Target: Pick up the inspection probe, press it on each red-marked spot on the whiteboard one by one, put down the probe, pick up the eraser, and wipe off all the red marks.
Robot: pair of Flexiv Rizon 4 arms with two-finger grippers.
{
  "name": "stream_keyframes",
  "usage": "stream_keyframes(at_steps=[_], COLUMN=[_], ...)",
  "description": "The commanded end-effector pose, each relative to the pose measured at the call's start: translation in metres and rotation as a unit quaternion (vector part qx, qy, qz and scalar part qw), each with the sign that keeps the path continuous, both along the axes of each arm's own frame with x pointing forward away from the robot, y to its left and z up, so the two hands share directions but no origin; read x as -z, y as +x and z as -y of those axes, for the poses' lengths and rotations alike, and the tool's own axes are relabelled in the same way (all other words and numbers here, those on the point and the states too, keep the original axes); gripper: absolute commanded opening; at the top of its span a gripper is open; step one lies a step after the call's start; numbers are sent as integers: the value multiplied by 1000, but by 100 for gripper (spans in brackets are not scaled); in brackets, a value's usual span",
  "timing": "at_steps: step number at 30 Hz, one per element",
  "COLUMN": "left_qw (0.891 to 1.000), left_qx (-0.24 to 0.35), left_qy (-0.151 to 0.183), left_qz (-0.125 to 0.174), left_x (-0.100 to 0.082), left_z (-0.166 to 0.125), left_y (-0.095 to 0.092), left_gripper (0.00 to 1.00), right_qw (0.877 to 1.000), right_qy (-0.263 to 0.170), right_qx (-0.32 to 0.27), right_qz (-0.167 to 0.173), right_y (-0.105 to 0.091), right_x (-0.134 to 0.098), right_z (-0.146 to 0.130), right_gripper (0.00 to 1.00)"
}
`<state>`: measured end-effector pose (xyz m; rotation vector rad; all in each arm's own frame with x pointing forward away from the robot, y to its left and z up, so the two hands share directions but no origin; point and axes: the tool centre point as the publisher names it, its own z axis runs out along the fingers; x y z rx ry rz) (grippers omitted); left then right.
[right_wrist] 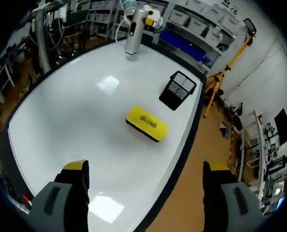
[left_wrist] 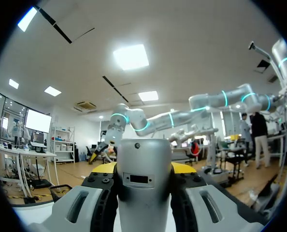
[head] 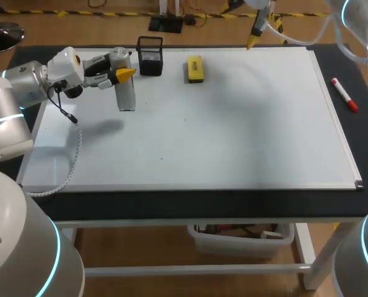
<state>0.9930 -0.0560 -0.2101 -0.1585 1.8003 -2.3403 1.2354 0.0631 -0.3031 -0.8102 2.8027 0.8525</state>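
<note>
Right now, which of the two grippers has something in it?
The left gripper: its fingers are shut on the grey probe. The right gripper hangs open and empty.

The large white whiteboard [head: 233,136] gives wide room over its middle, its near edge and its right half. The obstacles stand at the far left: a black mesh holder [head: 150,55], a yellow block eraser [head: 195,68] beside it with a gap between them, and a grey cylindrical probe [head: 126,93], upright in the left gripper [head: 125,72]. The left arm's white coiled cable [head: 77,145] hangs over the board's left side. A red marker pen [head: 344,94] lies right of the board. The right gripper [head: 251,42], fingers wide apart, hangs above the far edge.
</note>
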Motion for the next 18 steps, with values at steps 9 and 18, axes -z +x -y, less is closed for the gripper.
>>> stream_keyframes(at_steps=[9,18], left_qw=[1000,1000], left_qx=[-2,-2], left_qy=[-1,-1], left_qz=[1,1], left_x=[-1,-1], left_z=[1,1], left_y=[-1,-1], left_gripper=[0,0], right_qw=[990,991], right_qy=[62,64], right_qx=[68,66], right_qz=[-105,-102], right_y=[-2,-3], right_x=[-23,-24], right_z=[37,39], right_gripper=[100,100])
